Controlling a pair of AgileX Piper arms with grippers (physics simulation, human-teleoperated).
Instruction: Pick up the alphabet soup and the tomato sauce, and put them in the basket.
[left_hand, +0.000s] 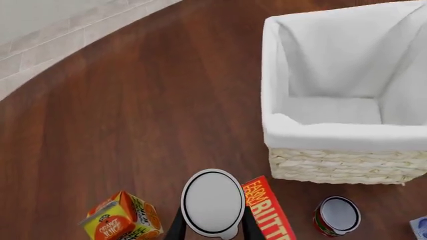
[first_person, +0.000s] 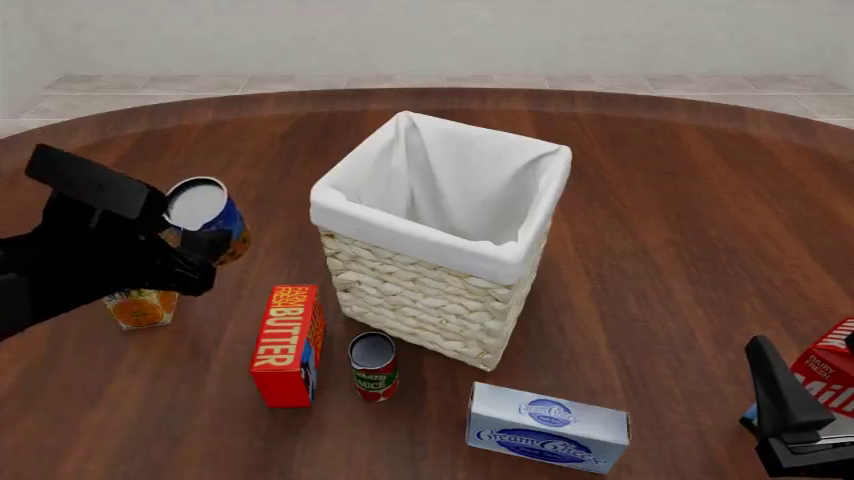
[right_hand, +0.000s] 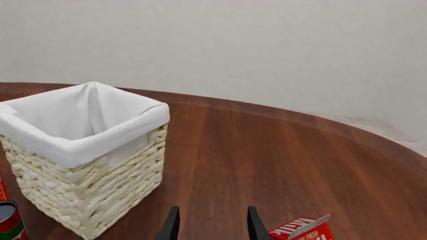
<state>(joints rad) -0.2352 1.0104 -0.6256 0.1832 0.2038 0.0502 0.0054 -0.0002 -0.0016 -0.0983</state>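
Black left gripper (first_person: 200, 245) clamped on soup (first_person: 207, 215), lifted off the table, presumably for carrying over the rim. Basket (first_person: 400, 290) just beyond and to its right, lining open, nothing inside yet. Below: juice (first_person: 140, 308), butter (first_person: 288, 345), sauce (first_person: 374, 366) standing untouched beside the basket. Right gripper (right_hand: 208, 225) parked well apart, parted, holding nothing.

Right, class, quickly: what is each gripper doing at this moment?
Left gripper: closed on the alphabet soup, lifted off the table.
Right gripper: open, holding nothing, beside the milk carton.
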